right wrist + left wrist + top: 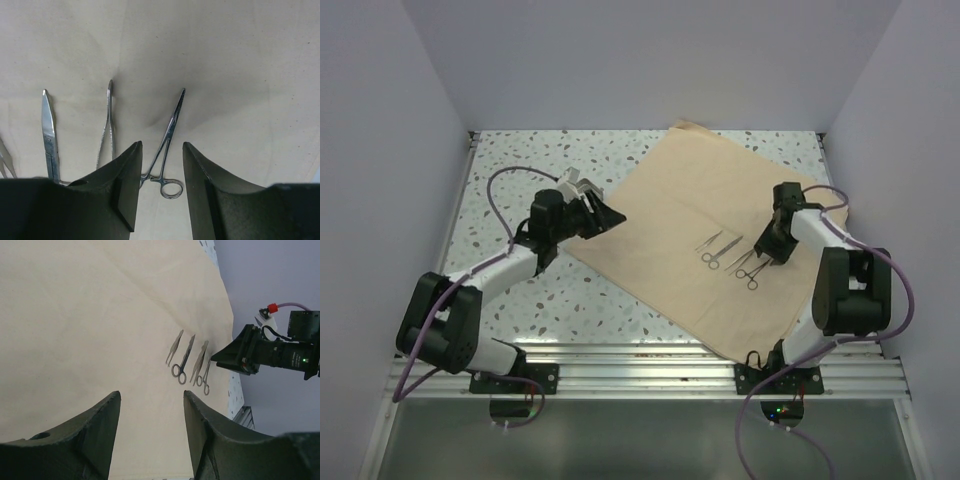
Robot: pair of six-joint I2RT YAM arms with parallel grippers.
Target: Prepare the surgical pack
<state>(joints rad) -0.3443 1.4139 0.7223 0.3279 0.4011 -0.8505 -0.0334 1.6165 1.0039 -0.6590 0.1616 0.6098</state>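
The tan cloth sheet [670,210] lies flat and unfolded on the speckled table. Several silver instruments [728,257] lie side by side directly on it; a corner of a steel tray shows behind my left gripper. My right gripper [761,257] is open, just above the rightmost instrument. In the right wrist view its jaws [161,146] straddle the ring handles of a clamp [170,122], with forceps [109,125] and scissors [48,132] to the left. My left gripper [610,216] is open and empty over the cloth's left edge. In the left wrist view it [151,396] faces the instruments [189,362] across bare cloth [90,330].
The speckled table [510,200] is walled on the left, back and right. A metal rail [650,375] runs along the near edge by the arm bases. The right arm's wrist [272,352] shows in the left wrist view beside the instruments.
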